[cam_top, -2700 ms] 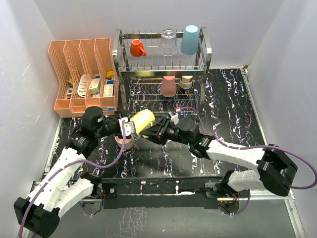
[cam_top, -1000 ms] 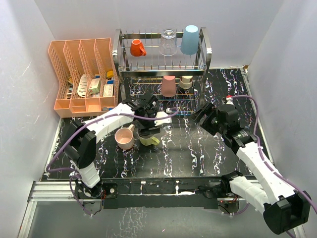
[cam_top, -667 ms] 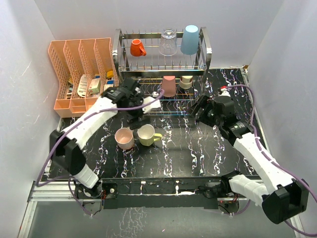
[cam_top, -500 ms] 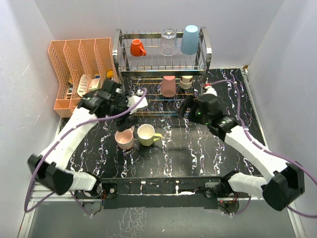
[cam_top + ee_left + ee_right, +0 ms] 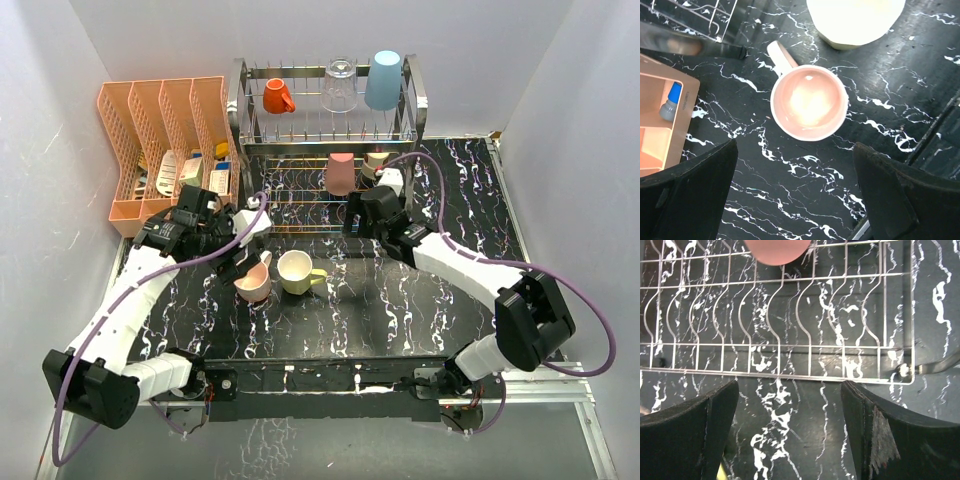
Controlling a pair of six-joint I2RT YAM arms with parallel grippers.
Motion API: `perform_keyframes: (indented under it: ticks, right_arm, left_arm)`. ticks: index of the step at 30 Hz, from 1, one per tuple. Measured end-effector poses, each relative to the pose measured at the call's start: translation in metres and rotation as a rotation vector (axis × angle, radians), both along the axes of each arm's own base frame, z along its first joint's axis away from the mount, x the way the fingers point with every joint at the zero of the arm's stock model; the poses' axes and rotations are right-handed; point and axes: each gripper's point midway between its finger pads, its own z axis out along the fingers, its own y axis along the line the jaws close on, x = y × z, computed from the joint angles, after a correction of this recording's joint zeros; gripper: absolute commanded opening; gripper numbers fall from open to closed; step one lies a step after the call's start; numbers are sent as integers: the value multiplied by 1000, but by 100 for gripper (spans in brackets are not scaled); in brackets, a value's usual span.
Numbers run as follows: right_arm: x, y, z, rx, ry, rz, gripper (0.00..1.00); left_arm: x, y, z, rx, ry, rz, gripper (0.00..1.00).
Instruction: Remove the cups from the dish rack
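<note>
The chrome dish rack (image 5: 243,100) holds an orange mug (image 5: 278,97), a clear glass (image 5: 339,85) and a light blue tumbler (image 5: 383,80) on its top tier. A salmon-red cup (image 5: 340,173) (image 5: 776,250) and a cream cup (image 5: 376,163) sit on the lower tier. On the table stand a pale pink mug (image 5: 251,282) (image 5: 809,102) and a yellow mug (image 5: 297,271) (image 5: 855,20), both upright. My left gripper (image 5: 240,258) (image 5: 795,200) hovers open just above and left of the pink mug. At the front edge of the rack's lower grid (image 5: 790,315), my right gripper (image 5: 358,212) (image 5: 790,435) is open and empty.
A peach slotted organizer (image 5: 165,150) with small items stands left of the rack; its corner (image 5: 662,120) shows close to my left gripper. White walls close in the table on three sides. Both arms' purple cables loop over the table's sides.
My left gripper has opened off the yellow mug, left it upright beside the pink mug, and drawn back left. My right arm has swung left to the rack's front.
</note>
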Motion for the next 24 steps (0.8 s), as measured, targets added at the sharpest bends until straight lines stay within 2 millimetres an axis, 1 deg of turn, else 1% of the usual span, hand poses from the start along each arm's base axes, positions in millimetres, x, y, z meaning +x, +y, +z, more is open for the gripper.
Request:
perform_keyframes:
  ticks: [2, 5, 8, 12, 16, 18, 21, 22, 24]
  right_arm:
    - [6, -12, -3, -12, -11, -17, 82]
    - [18, -40, -10, -25, -15, -74, 81]
    - [23, -64, -19, -25, 4, -116, 79]
    - [24, -83, -29, -25, 21, -160, 76]
    - [25, -102, -29, -31, 11, -223, 74]
    - [24, -105, -25, -26, -3, -238, 74]
    - [22, -99, -12, -17, -55, -228, 79]
    - [21, -92, -8, -22, -77, -212, 82]
    - [20, -70, -3, -31, -114, -163, 90]
  left_arm:
    - [8, 4, -3, -1, -18, 35, 95]
    - [23, 9, -5, -3, -51, 85, 94]
    - [38, 9, -6, -11, -74, 128, 93]
    - [60, 5, -10, -30, -91, 181, 92]
    - [78, 0, -21, -44, -81, 225, 90]
    - [86, -2, -28, -46, -70, 245, 90]
    - [95, -4, -32, -53, -61, 264, 90]
    - [96, -5, -31, -58, -60, 266, 90]
    - [96, -7, -27, -70, -63, 263, 91]
